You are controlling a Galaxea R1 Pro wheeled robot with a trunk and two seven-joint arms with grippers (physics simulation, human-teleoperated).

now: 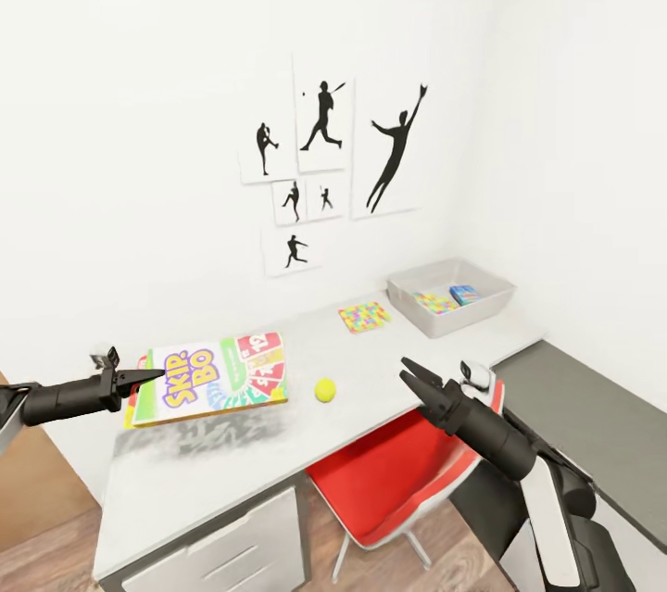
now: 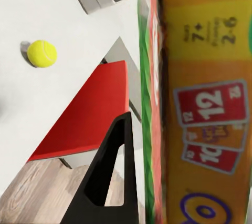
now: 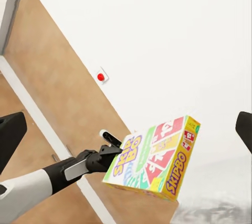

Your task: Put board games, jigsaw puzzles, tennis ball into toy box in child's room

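The left gripper [image 1: 139, 376] at the frame's lower left holds the SKIP-BO board game [image 1: 215, 376] clamped by its edge, above the table [image 1: 195, 472]. The right gripper [image 1: 419, 382] hangs wide open. Next, carry the game toward the toy box [image 1: 451, 297] at the right and lower it inside.

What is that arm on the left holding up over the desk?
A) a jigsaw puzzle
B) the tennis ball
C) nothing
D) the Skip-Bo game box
D: the left gripper pinches the edge of the Skip-Bo box, which casts a shadow on the table.
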